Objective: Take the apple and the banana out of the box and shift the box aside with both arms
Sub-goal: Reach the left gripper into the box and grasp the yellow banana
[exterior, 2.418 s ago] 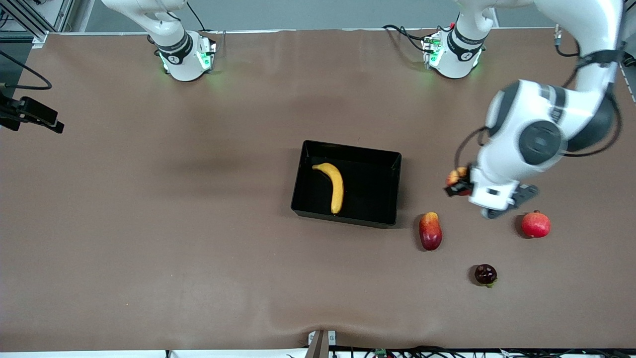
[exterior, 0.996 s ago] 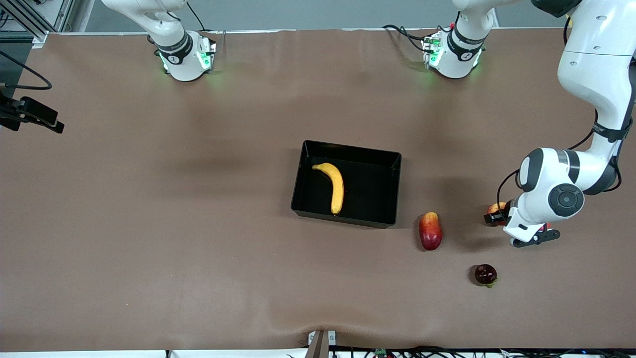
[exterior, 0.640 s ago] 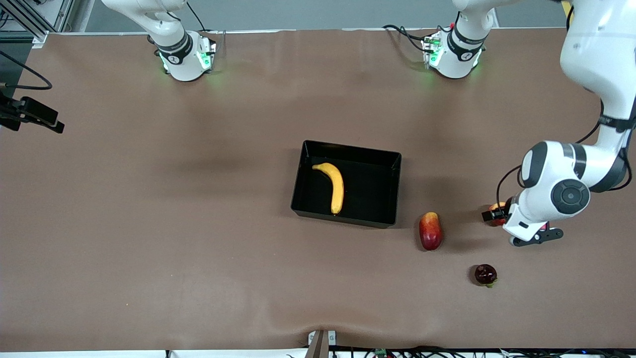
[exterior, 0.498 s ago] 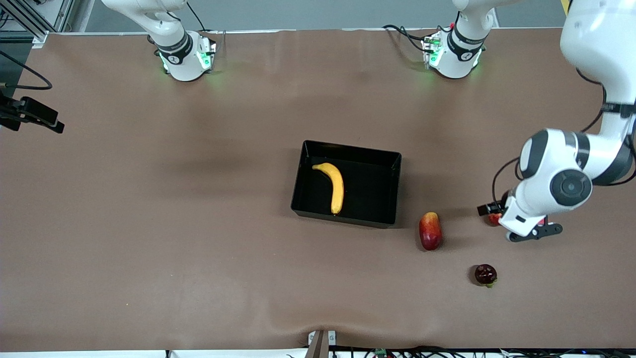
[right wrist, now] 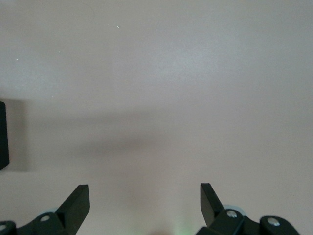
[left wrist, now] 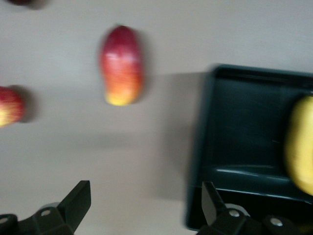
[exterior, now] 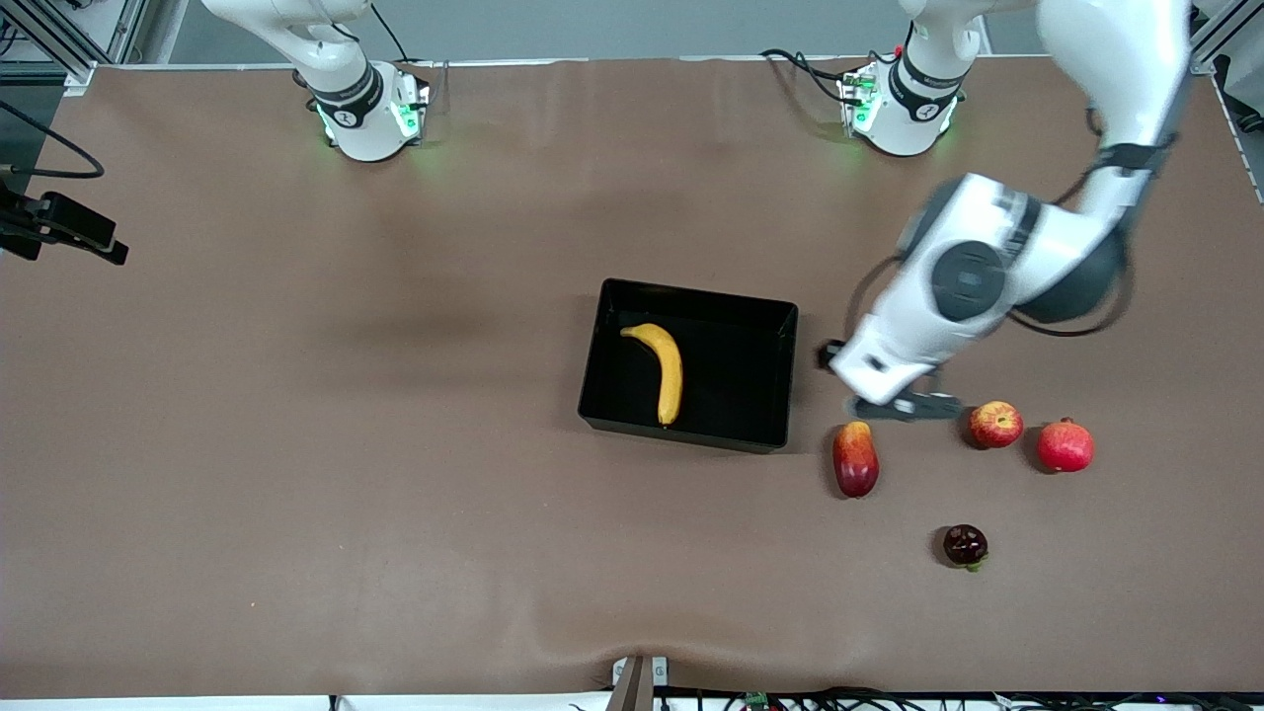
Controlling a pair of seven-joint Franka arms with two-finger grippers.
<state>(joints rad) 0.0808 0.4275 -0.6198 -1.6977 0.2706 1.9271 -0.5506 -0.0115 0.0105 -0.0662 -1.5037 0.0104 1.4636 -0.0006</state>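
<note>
The black box [exterior: 736, 380] stands mid-table with the yellow banana [exterior: 666, 370] lying in it. The small red-yellow apple [exterior: 995, 425] rests on the table beside the pomegranate [exterior: 1066, 445]. My left gripper [exterior: 832, 357] is open and empty in the air, over the table right by the box's end toward the left arm. The left wrist view shows my left gripper [left wrist: 144, 208] with its jaws wide apart, the box's wall [left wrist: 200, 147], the banana [left wrist: 301, 152] and the apple [left wrist: 9, 105]. My right gripper [right wrist: 144, 208] is open and empty over bare table; it shows at the far left edge of the front view.
An oblong red-yellow mango [exterior: 855, 459] lies just nearer to the front camera than my left gripper; it also shows in the left wrist view [left wrist: 121, 66]. A small dark fruit [exterior: 965, 545] lies nearer still. A brown mat [exterior: 346, 444] covers the table.
My left gripper lowered the apple to the table beside the pomegranate, let it go, then rose and swung toward the box. The right arm waits.
</note>
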